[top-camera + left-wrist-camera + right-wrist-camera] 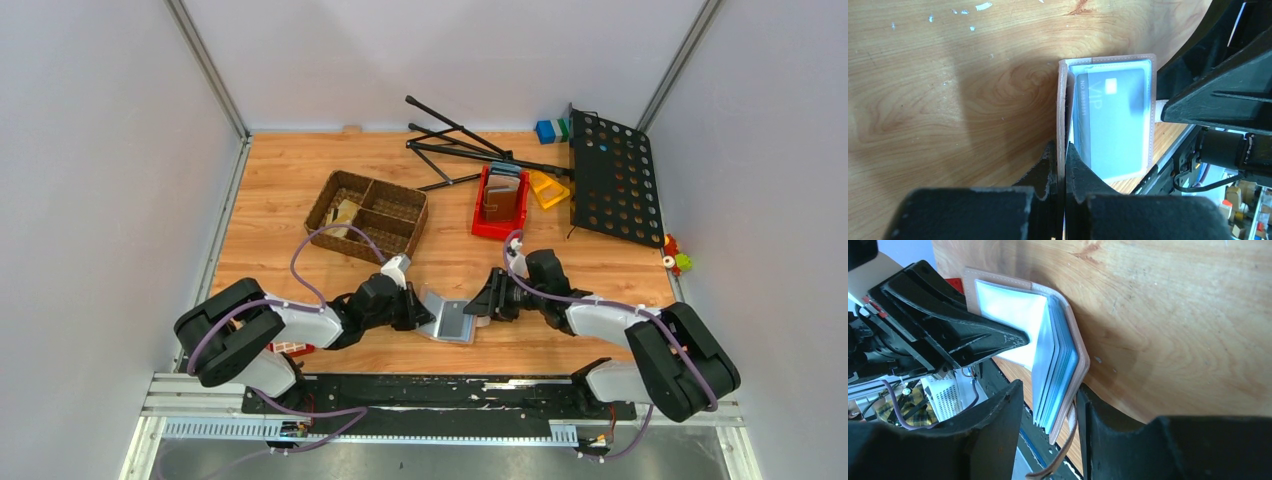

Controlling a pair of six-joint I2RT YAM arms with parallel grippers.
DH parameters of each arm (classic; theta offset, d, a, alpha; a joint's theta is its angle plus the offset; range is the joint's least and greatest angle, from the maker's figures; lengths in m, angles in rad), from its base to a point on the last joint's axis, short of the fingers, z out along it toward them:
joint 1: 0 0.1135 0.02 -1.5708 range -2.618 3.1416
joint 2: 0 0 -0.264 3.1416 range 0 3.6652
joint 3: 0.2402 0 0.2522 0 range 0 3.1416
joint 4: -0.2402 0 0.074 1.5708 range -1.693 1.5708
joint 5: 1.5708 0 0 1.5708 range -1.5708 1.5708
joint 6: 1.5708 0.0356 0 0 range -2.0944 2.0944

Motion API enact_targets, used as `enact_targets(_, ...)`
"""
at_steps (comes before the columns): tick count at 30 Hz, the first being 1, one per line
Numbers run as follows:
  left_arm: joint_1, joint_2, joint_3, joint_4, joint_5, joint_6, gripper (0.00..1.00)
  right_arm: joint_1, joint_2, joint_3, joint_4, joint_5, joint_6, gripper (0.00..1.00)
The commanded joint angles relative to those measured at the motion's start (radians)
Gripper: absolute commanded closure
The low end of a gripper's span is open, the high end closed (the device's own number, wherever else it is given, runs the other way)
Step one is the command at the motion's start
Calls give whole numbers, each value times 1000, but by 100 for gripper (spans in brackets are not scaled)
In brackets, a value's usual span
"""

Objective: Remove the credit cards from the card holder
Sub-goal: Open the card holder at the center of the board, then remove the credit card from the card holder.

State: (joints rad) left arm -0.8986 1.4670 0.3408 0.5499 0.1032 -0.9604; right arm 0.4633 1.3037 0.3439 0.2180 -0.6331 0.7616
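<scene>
The card holder [452, 320] stands open on the wood between my two grippers, taupe outside with pale blue-grey clear sleeves. My left gripper [1062, 150] is shut on its left cover [1062, 100], which stands on edge. A dark grey credit card [1110, 112] marked VIP lies inside a clear sleeve on the open side. In the right wrist view the holder [1068, 352] fans its sleeves between the fingers of my right gripper [1050, 386]. Those jaws are open: the right finger [1108, 425] is against the cover, and the left one [998, 420] is apart from the sleeves. A thin strap [1058, 460] dangles below.
A wicker basket [367, 213] with compartments sits at back left. A red bin [498, 200] holding other wallets stands at back centre, beside a yellow piece [548, 187]. A folded black stand [470, 150] and a perforated black panel [612, 178] lie at the back right.
</scene>
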Motion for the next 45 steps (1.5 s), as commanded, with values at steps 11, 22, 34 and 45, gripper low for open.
enact_targets(11,-29,-3,-23,14,-70,-31,100,45,5,-36,148,-23,89,49)
enact_targets(22,-31,-22,-65,25,-134,-81,100,80,8,-64,216,-26,144,33)
enact_targets(34,-33,-7,-71,30,-131,-96,100,110,-50,-92,237,9,157,45)
enact_targets(45,-32,-17,-70,24,-127,-97,100,114,-32,-64,214,32,153,76)
